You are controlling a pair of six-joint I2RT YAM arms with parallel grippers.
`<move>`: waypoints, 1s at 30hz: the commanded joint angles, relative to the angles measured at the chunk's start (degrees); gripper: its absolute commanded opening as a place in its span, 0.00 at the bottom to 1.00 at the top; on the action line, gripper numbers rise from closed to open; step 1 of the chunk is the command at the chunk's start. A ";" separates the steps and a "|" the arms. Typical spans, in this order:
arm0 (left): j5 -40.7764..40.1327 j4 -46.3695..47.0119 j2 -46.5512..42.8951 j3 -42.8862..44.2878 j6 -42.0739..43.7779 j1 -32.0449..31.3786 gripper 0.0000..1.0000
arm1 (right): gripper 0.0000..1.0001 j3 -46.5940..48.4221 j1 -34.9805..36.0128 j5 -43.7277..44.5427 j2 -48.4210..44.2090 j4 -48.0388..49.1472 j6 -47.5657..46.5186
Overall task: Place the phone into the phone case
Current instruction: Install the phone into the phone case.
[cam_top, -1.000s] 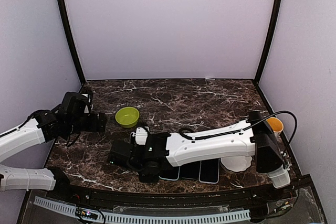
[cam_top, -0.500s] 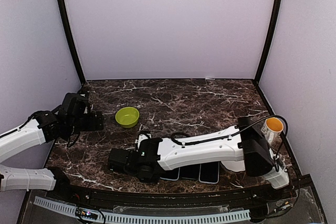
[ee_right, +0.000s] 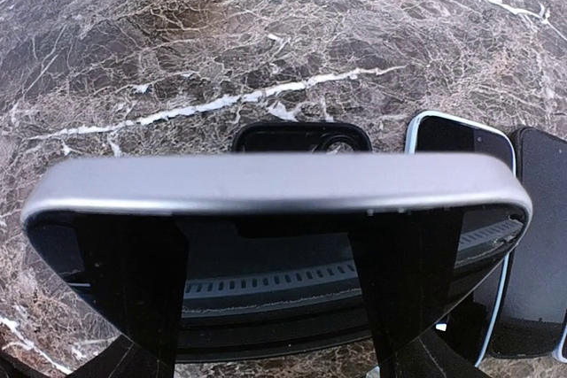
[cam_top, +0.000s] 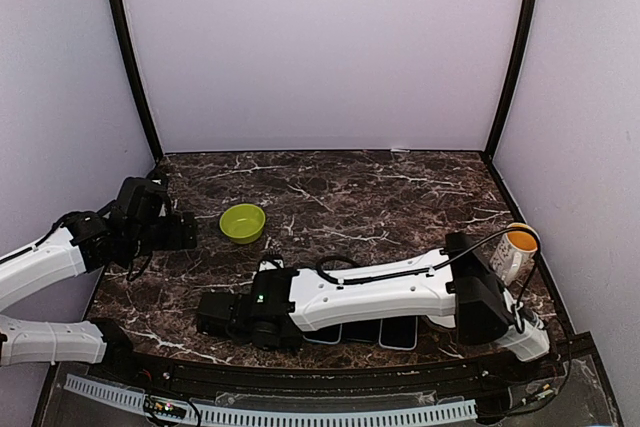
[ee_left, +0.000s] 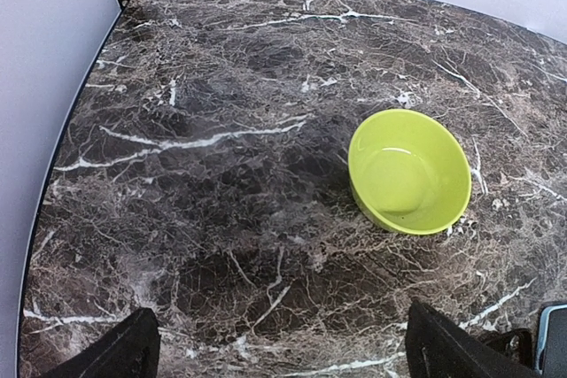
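In the right wrist view a phone [ee_right: 275,181] with a silver edge and glossy black screen lies crosswise between both fingers, and my right gripper [ee_right: 275,294] is shut on it. Just beyond its edge the black phone case [ee_right: 301,136] lies flat on the marble, its camera cut-out showing; the phone hides the rest. From above, the right gripper [cam_top: 215,313] sits low at the near left of the table. My left gripper [ee_left: 283,351] is open and holds nothing, hovering over bare marble near the left wall [cam_top: 178,232].
A lime-green bowl [cam_top: 242,222] stands left of centre, also in the left wrist view [ee_left: 409,170]. Other phones [cam_top: 398,331] lie in a row at the near edge, beside the case [ee_right: 461,137]. A mug with an orange inside [cam_top: 520,242] stands at the right edge.
The right arm has swung left and toward the near edge, lowering with the phone in its grip. The left arm has drawn back slightly toward the left wall.
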 commanded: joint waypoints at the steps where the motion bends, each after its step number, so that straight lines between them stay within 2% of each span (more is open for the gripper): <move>1: 0.29 -0.31 -0.10 0.22 -0.16 0.60 0.99 | 0.00 2.44 0.97 3.34 1.05 -3.07 1.52; 6: 0.84 -0.24 -0.12 0.32 -0.34 0.80 0.99 | 0.00 -0.66 1.00 3.98 1.60 -1.69 4.05; 19: 1.16 -0.31 -0.07 0.48 -0.90 1.31 0.99 | 0.00 1.97 1.00 4.12 6.88 -5.12 5.33; 24: 1.36 -0.27 -0.06 0.43 -0.92 1.40 0.99 | 0.00 -0.01 0.72 5.19 6.93 1.75 0.01; 29: 1.36 -0.33 0.07 0.41 -0.95 1.42 0.99 | 0.00 -6.04 -0.10 3.16 5.23 5.13 2.27; 30: 1.38 -0.34 0.06 0.41 -0.98 1.42 0.99 | 0.03 -7.15 -0.25 3.02 4.95 5.97 2.66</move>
